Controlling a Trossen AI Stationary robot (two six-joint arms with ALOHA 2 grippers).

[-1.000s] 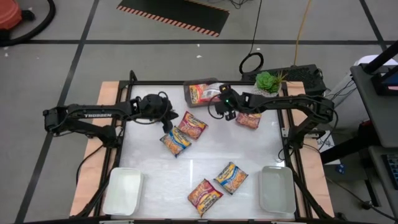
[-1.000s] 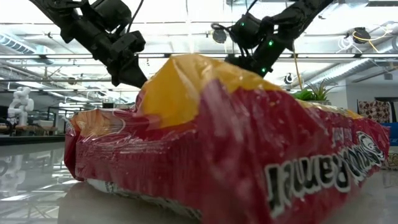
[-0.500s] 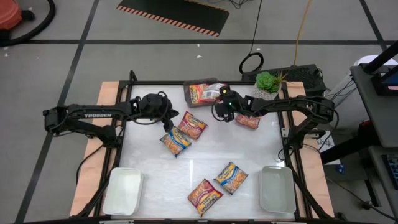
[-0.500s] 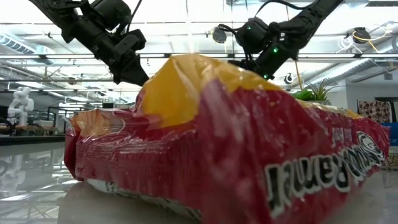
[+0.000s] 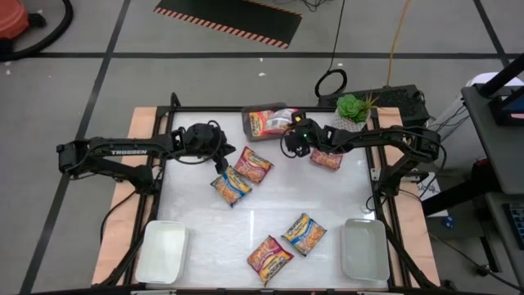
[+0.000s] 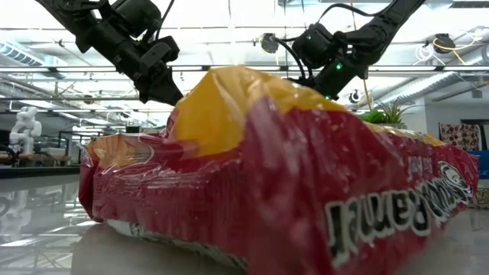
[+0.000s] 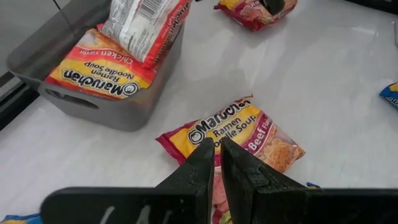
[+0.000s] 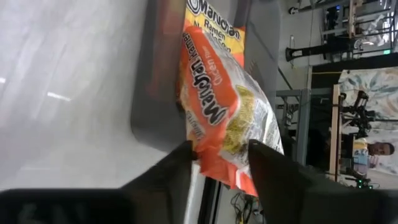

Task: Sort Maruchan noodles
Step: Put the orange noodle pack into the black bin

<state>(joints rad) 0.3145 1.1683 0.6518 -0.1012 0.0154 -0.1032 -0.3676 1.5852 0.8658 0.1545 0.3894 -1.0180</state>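
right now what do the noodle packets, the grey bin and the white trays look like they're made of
Noodle packets: thin glossy plastic film, going by the crinkles and glare. Grey bin: looks like matte moulded plastic, with a cut-out handle slot. White trays: smooth with rounded corners, probably plastic, though the high view leaves it open.

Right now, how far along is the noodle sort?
Done: nothing; both white trays sit bare. In hand: nothing yet; right gripper is closing on an orange packet at the grey bin; left gripper, shut, hovers over a beef packet. Left: five loose packets on the table.
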